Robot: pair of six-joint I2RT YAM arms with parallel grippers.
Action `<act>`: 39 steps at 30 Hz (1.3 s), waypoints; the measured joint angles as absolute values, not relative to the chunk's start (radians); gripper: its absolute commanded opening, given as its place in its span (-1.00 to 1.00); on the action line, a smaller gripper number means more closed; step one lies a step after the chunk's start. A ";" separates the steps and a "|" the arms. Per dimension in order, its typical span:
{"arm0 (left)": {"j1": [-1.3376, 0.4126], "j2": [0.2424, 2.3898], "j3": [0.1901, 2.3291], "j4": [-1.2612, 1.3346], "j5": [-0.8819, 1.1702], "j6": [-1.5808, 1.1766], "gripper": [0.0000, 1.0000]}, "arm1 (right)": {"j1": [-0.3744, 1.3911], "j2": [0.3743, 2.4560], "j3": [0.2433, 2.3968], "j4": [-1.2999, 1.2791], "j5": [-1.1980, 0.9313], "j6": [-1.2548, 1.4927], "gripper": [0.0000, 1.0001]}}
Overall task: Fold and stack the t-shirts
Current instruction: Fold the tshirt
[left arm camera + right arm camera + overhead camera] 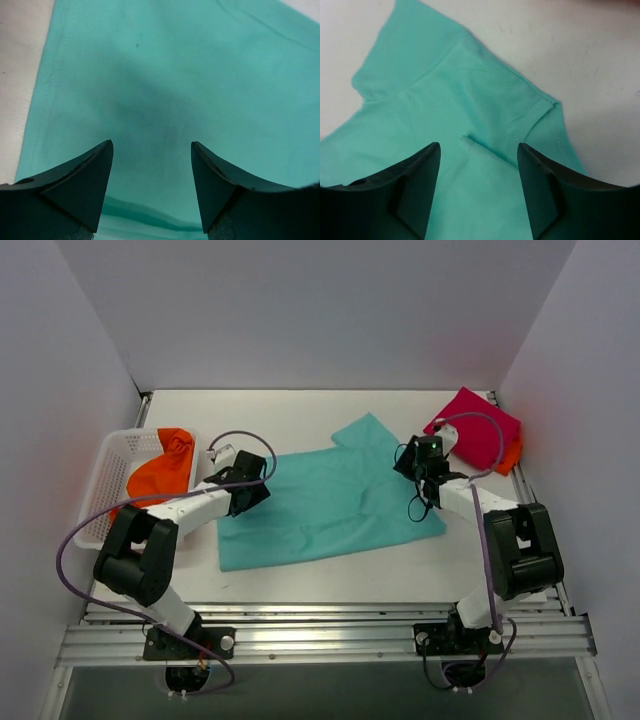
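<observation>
- Teal t-shirt (330, 505) lies spread flat mid-table, one sleeve pointing to the far side.
- Left gripper (152, 145) is over the shirt's left edge, jaws apart, holding nothing.
- Right gripper (479, 145) is over its right edge, jaws apart, empty.
- Magenta t-shirt (478, 428) sits folded at far right, on an orange t-shirt (513, 456).
- Crumpled orange shirt (165, 472) lies in the white mesh basket (108, 460) at left.

White table (290, 412) bears 1 teal t-shirt (330, 505) at centre, 1 basket (112, 443) at left, 1 orange t-shirt (513, 456) upper right.
</observation>
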State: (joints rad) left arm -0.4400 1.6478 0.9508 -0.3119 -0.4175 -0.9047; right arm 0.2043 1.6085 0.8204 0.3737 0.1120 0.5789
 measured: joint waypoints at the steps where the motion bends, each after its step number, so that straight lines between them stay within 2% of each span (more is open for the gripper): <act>1: -0.444 1.620 0.952 -0.324 -0.424 -0.898 0.53 | 0.215 1.584 0.832 0.352 0.133 0.579 0.49; 2: -0.446 1.591 0.957 -0.339 -0.431 -0.887 0.58 | 0.227 1.563 0.849 0.331 0.149 0.576 0.51; 9: -0.429 1.516 1.160 -0.365 -0.456 -0.759 0.58 | 0.260 1.568 1.114 0.272 0.205 0.522 0.58; 15: -0.396 1.546 1.226 -0.334 -0.437 -0.711 0.55 | 0.238 1.924 1.486 0.337 0.114 0.439 0.56; 20: -0.382 1.606 1.224 -0.323 -0.419 -0.692 0.52 | 0.210 2.259 1.686 0.334 0.005 0.411 0.55; 24: -0.377 1.633 1.206 -0.284 -0.403 -0.684 0.51 | 0.189 2.442 1.815 0.349 -0.041 0.394 0.55; 27: -0.377 1.638 1.179 -0.260 -0.393 -0.678 0.51 | 0.181 2.505 1.933 0.331 -0.068 0.383 0.55; 39: -0.364 1.660 1.150 -0.221 -0.363 -0.673 0.50 | 0.167 2.546 1.958 0.364 -0.125 0.391 0.50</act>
State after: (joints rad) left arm -0.3641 1.6596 1.1503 -0.2214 -0.3634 -0.6735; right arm 0.1669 2.5458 1.9579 0.3637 -0.1253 0.3912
